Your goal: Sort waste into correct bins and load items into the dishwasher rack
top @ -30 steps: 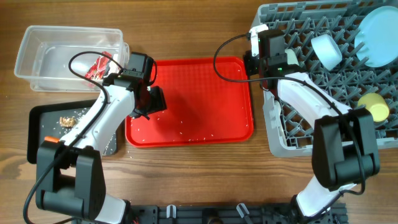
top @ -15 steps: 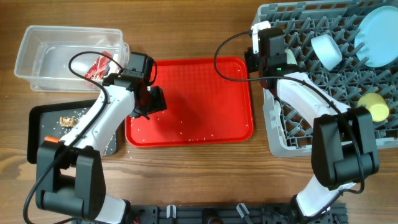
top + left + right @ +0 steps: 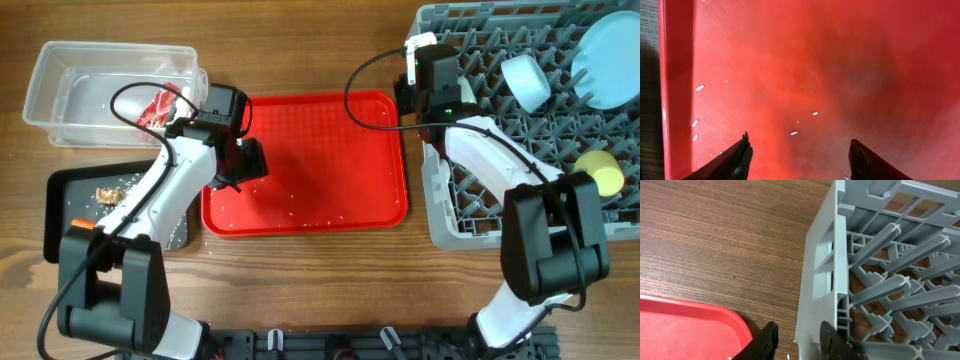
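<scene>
My left gripper (image 3: pixel 245 162) hangs open and empty over the left part of the bright red tray (image 3: pixel 330 130). White rice grains (image 3: pixel 794 133) lie scattered below it (image 3: pixel 797 160). My right gripper (image 3: pixel 407 103) is partly open. Its fingers (image 3: pixel 800 342) straddle the left wall of the grey dishwasher rack (image 3: pixel 822 270). The rack (image 3: pixel 440 215) holds the pale blue plate (image 3: pixel 610 55), the white-blue bowl (image 3: pixel 525 82) and the yellow cup (image 3: pixel 600 170). The red-and-white wrapper (image 3: pixel 155 105) lies in the clear tub (image 3: pixel 60 60). The black tray (image 3: pixel 58 215) holds brown bits and rice (image 3: pixel 108 192). An orange carrot piece is there too; green bowl and spoon are out of view.
The red tray's top right corner (image 3: pixel 700 325) lies just left of the rack's wall, with bare wood table (image 3: pixel 715 240) beyond it. The clear tub and black tray sit at the table's left side, next to the red tray.
My right gripper has shifted very slightly toward the far edge along the rack's wall. The left arm and the objects have not moved.
</scene>
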You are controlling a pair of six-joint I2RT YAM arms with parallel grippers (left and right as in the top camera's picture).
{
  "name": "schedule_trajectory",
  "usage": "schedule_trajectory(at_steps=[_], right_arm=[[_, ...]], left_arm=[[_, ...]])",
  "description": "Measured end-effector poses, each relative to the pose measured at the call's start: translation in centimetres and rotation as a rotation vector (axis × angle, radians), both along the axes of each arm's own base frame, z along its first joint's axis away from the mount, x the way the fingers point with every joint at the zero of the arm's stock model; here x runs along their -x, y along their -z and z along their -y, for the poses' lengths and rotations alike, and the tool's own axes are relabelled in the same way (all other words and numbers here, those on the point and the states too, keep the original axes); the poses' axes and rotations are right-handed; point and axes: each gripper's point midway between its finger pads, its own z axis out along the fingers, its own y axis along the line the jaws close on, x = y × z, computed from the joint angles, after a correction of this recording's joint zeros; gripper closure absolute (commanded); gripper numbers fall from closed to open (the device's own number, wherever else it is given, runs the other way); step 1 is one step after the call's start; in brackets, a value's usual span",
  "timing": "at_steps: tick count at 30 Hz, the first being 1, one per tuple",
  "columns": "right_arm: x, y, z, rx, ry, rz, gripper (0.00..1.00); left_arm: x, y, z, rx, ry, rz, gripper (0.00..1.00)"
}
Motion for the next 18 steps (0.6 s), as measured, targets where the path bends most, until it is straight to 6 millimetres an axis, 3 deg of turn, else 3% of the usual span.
schedule_trajectory(at_steps=[7,14,18], right_arm=[[-0.2,-0.2,0.3,0.006,0.012,0.012,0.66],[-0.3,-0.4,0.4,-0.001,0.001,0.014,0.43],[1.3,-0.8,-0.2,-0.037,-0.028,-0.056,0.24]], left_arm=[[0.0,0.0,0.0,0.0,0.0,0.0,0.37],[-0.6,-0.1,0.1,0.006,0.0,0.025,0.32],[-1.9,-0.5,0.5,0.017,0.006,0.082,0.27]])
